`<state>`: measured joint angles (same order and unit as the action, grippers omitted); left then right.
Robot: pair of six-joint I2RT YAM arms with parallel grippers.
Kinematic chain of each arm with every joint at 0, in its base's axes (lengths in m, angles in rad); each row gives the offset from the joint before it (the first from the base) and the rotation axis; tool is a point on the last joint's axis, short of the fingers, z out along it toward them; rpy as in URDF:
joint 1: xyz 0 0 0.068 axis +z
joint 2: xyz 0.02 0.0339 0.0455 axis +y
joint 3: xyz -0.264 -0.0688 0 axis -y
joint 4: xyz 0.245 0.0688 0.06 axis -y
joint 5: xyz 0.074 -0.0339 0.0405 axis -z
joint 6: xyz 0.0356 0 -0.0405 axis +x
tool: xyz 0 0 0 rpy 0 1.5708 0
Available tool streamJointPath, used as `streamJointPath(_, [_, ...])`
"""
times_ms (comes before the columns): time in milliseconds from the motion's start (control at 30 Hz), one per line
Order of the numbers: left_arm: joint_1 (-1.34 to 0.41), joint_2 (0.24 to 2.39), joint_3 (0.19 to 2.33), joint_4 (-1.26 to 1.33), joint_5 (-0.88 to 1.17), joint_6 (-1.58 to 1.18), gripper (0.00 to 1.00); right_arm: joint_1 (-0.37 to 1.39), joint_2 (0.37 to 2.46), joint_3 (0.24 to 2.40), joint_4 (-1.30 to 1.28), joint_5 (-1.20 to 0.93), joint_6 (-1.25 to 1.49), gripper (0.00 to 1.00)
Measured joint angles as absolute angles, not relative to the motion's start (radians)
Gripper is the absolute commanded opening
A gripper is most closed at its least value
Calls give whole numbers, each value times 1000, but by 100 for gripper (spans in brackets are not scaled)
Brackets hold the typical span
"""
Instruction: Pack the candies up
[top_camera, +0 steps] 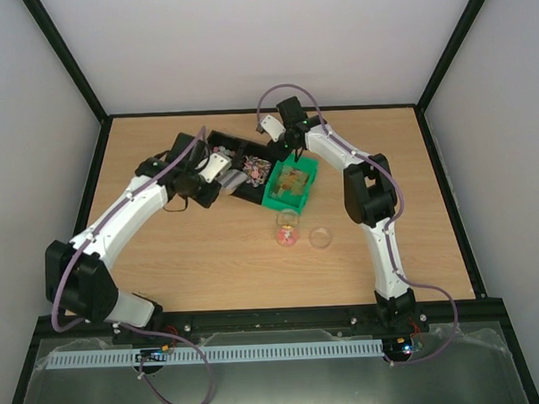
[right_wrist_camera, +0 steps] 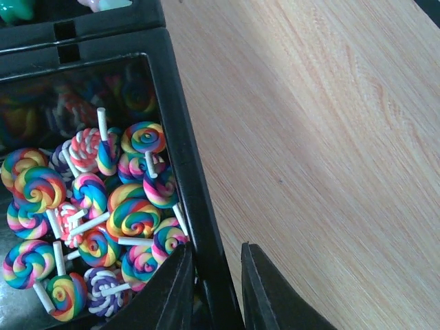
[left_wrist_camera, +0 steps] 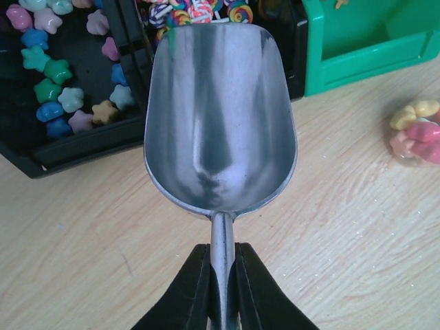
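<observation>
My left gripper (left_wrist_camera: 221, 247) is shut on the handle of an empty metal scoop (left_wrist_camera: 220, 117); it is held above the table in front of the black bins. In the top view the left gripper (top_camera: 216, 167) and scoop (top_camera: 234, 179) sit at the black bins' near side. Star-shaped candies (left_wrist_camera: 55, 75) fill one black bin, swirl lollipop candies (right_wrist_camera: 103, 206) another. My right gripper (right_wrist_camera: 214, 246) straddles the lollipop bin's wall (right_wrist_camera: 182, 158), jaws open around its rim; in the top view the right gripper (top_camera: 283, 141) is at the bins' far end. A small clear jar (top_camera: 288, 230) holds some candies.
A green bin (top_camera: 291, 185) stands right of the black bins (top_camera: 224, 141) and shows in the left wrist view (left_wrist_camera: 364, 34). A clear round lid (top_camera: 320, 237) lies beside the jar. Black frame rails border the wooden table (top_camera: 210, 267).
</observation>
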<state>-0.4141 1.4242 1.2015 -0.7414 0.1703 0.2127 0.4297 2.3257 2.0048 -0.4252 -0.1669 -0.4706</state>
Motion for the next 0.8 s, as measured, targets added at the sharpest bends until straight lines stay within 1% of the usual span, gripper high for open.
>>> streamJointPath(200, [-439, 1558, 1389, -842, 95, 244, 2, 427, 2324, 2003, -406, -159, -412, 5])
streamJointPath(300, [-440, 1601, 1442, -883, 68, 255, 2, 426, 2324, 2000, -398, -157, -381, 3])
streamJointPath(367, [-440, 1619, 1458, -905, 48, 263, 2, 426, 2324, 2000, -398, -158, -365, 1])
streamJointPath(567, [-426, 1628, 1459, -947, 24, 279, 2, 426, 2324, 1998, -397, -187, -324, 1])
streamJointPath(800, [-358, 1614, 1457, -991, 25, 326, 2, 426, 2307, 1954, -361, -230, -276, 1])
